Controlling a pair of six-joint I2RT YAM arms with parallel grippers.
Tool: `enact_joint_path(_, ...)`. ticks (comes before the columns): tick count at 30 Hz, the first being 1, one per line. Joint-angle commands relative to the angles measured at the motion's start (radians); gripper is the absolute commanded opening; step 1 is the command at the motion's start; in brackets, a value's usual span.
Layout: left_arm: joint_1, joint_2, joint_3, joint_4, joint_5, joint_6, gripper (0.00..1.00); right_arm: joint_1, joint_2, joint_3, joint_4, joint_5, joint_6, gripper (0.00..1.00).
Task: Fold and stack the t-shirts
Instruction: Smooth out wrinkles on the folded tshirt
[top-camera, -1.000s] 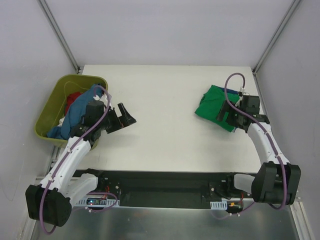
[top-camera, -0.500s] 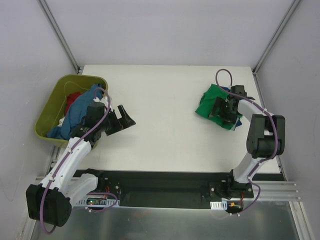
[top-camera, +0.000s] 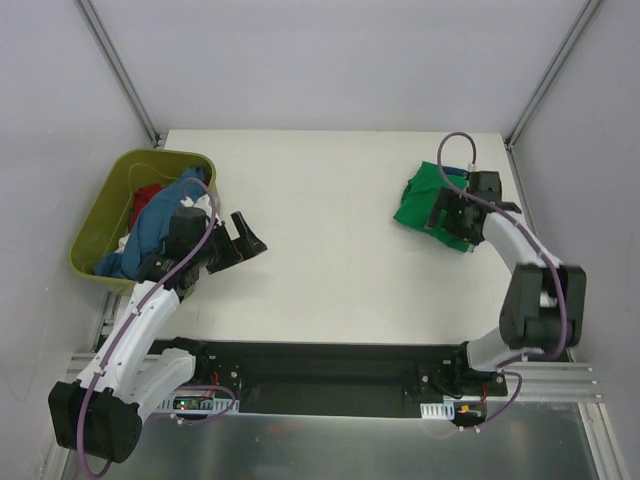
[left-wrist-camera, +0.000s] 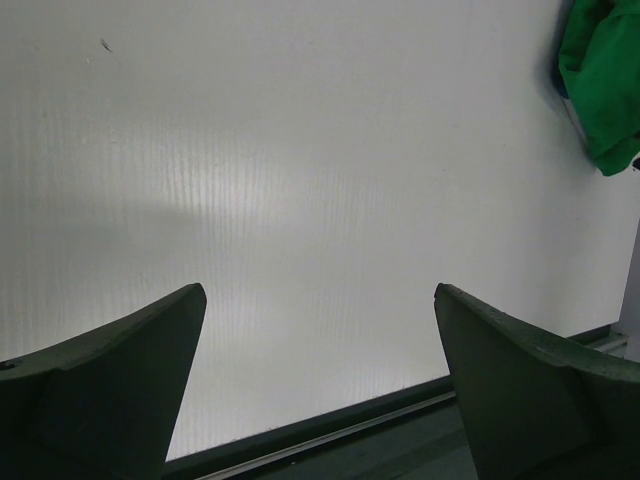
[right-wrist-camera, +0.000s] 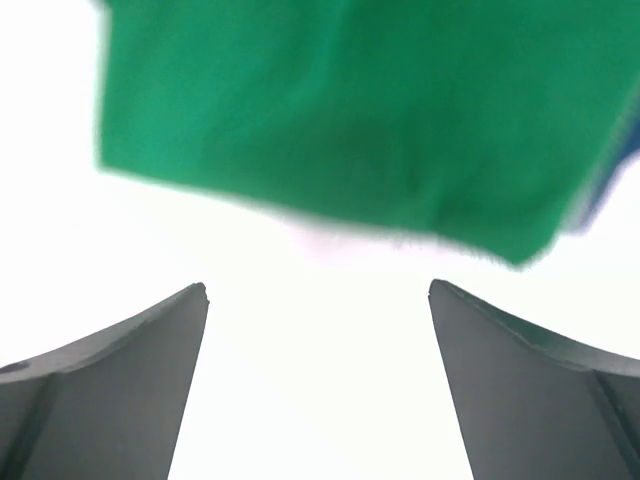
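The green t-shirt (top-camera: 413, 206) is plain and bright, the tub (top-camera: 97, 222) olive around a blue t-shirt (top-camera: 150, 226) and a red t-shirt (top-camera: 148, 195)

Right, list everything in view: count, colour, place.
green t-shirt: 1, bright green, folded at the table's far right
blue t-shirt: 1, mid-blue, spilling over the tub's rim
red cloth: 1, red, inside the tub, mostly covered
tub: 1, olive-green, at the table's left edge
table: 1, white
left arm: 1, white and black, reaching beside the tub
right arm: 1, white and black, reaching to the green t-shirt
left gripper: 1, dark, open over bare table
right gripper: 1, dark, open at the green t-shirt's edge
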Motion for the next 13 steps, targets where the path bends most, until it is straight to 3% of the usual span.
enact_joint_path(1, -0.009, -0.059, 0.005, -0.012, -0.041, 0.013, 0.99, 0.017, -0.368, -0.168, 0.076, 0.098, 0.01, 0.97)
enact_joint_path(4, -0.009, -0.066, 0.008, -0.015, -0.116, 0.018, 0.99, 0.017, -0.605, -0.292, 0.08, 0.239, 0.015, 0.97)
enact_joint_path(13, -0.009, -0.17, -0.039, -0.021, -0.236, 0.024, 1.0, 0.017, -0.75, -0.426, 0.106, 0.26, 0.018, 0.97)
